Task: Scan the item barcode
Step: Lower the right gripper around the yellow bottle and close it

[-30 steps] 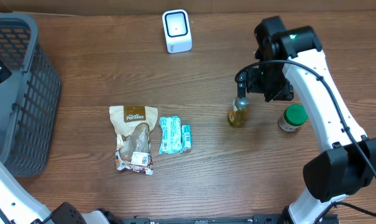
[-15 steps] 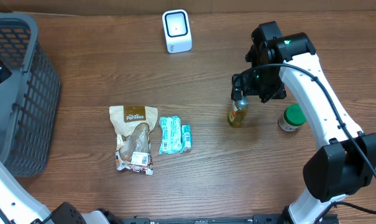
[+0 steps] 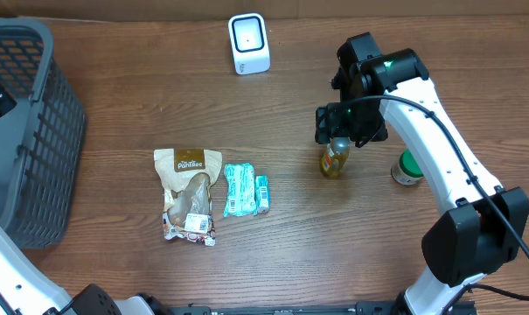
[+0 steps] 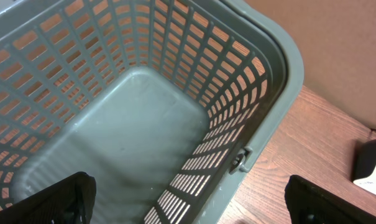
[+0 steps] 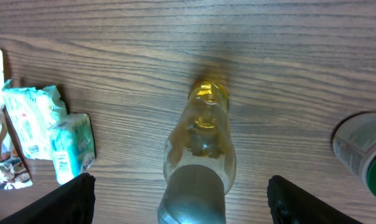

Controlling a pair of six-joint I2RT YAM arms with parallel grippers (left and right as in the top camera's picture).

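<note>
A small bottle (image 3: 334,161) of yellow liquid with a silver cap stands upright on the wooden table, right of centre. My right gripper (image 3: 339,131) hangs directly over it. In the right wrist view the bottle (image 5: 200,143) rises between the two black fingers (image 5: 69,199), which stand wide on either side and touch nothing, so the right gripper (image 5: 191,208) is open. The white scanner (image 3: 248,44) stands at the back of the table. My left gripper (image 4: 194,205) is open and empty above the grey basket (image 4: 287,62).
A green-lidded jar (image 3: 412,166) stands just right of the bottle. Two teal packs (image 3: 245,189) and a tan snack bag (image 3: 188,194) lie at the table's middle. The grey basket (image 3: 37,52) fills the left edge.
My right gripper has moved left and a little forward, from beside the bottle to right above it. Its fingers have drawn in slightly. The left arm has not moved.
</note>
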